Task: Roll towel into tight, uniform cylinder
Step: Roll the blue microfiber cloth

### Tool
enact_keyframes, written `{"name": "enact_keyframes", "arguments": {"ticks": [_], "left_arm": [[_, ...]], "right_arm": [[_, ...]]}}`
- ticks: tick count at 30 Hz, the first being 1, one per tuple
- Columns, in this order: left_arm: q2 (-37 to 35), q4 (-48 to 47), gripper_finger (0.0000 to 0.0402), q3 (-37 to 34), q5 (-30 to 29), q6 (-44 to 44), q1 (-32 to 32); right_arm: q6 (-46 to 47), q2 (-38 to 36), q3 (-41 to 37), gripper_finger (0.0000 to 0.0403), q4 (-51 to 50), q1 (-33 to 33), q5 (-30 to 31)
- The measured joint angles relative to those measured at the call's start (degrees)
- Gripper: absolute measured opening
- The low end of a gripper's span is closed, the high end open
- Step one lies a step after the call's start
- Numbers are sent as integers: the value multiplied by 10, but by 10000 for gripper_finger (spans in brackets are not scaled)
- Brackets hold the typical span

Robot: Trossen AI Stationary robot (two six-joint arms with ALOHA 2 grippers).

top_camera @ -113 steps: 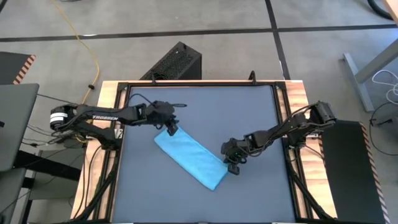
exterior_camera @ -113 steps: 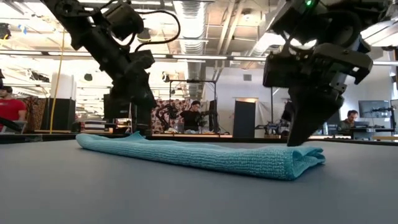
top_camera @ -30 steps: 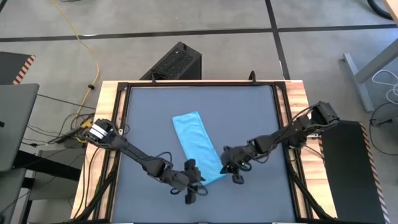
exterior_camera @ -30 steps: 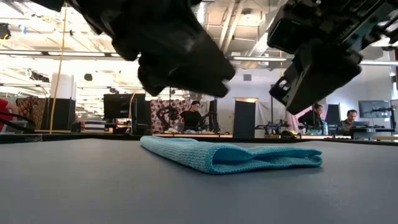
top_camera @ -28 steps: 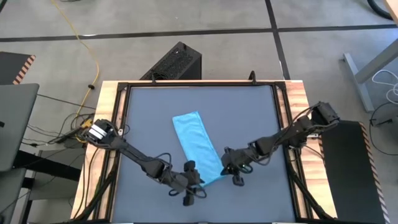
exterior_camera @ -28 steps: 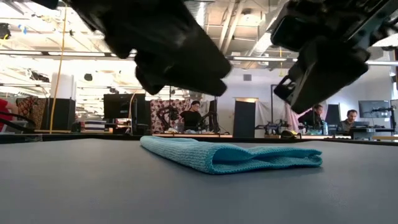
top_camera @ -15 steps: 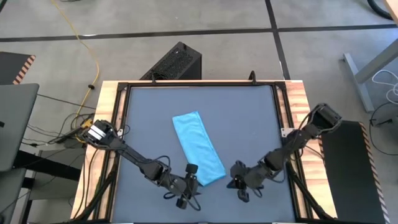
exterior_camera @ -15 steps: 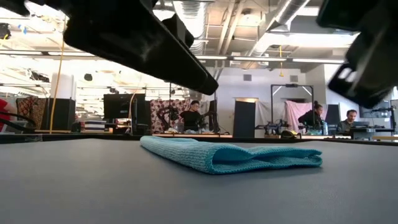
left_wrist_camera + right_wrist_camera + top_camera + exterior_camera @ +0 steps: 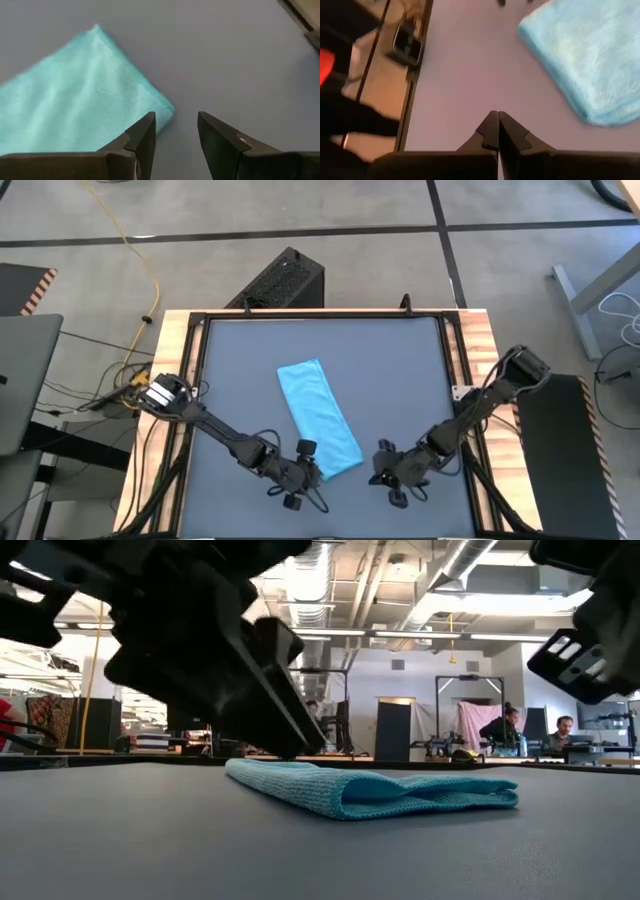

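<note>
The towel (image 9: 318, 417) is laid flat and folded on the table (image 9: 400, 370), just ahead of the left tool (image 9: 176, 131), whose fingers are parted. The right tool (image 9: 498, 131) is clenched empty, away from the towel's near corner.

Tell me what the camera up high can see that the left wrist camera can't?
Only the high view shows the whole towel as a long folded strip, both arms, the right gripper off to the towel's side, and the table edges with the floor around. Only the left wrist view shows the left gripper up close, open, its gap just beside the towel's corner. Both show the blue towel lying flat, not rolled, on the dark table with the left gripper at its near end.
</note>
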Motion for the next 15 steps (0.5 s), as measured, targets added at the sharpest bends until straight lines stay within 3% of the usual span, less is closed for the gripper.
{"name": "enact_keyframes", "arguments": {"ticks": [5,9,15], "left_arm": [[44,-21,136,62,-10,-25,-1],[93,-132,136,152,-40,-25,2],[139,-217,136,244,-27,-57,10]], "right_arm": [[-71,-61,0,21,-98,-17,-15],[-145,-109,0,21,-160,-39,-15],[-233,-133,-5,21,-174,-68,-40]]}}
